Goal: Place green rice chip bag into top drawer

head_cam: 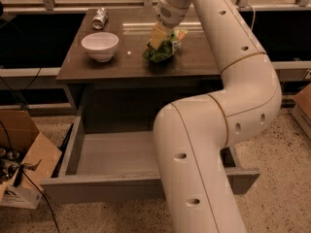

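Gripper [158, 37] over tabletop [97, 69], apparently clamped on bag [164, 51], which hangs just beneath it. Open drawer [116, 154] well below. Grasp done; carry and release remain.

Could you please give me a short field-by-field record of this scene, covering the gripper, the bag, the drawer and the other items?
gripper: on top of the bag, above the tabletop
green rice chip bag: over the table, not in the drawer
top drawer: pulled open, in front of the table
white bowl: on the table, left of the bag, apart from it
can: lying at the far left corner
cardboard box: on the floor, left of the drawer
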Robot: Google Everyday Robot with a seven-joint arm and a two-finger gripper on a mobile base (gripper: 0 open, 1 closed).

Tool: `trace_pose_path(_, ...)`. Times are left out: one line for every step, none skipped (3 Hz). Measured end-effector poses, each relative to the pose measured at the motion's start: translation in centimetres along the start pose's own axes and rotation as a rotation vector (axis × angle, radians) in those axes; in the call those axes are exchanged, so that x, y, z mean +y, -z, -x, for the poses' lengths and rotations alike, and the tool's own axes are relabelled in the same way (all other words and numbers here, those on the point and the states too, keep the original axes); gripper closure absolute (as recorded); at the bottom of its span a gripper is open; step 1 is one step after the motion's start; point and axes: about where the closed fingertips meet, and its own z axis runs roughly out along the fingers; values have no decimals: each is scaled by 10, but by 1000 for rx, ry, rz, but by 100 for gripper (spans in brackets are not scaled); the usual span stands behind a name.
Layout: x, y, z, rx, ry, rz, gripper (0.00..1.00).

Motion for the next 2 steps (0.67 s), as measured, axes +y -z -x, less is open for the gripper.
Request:
trace_pose_path(2, 5, -23, 27, 13, 36, 100)
trace_pose_path(1, 36, -53, 44, -9, 35, 100)
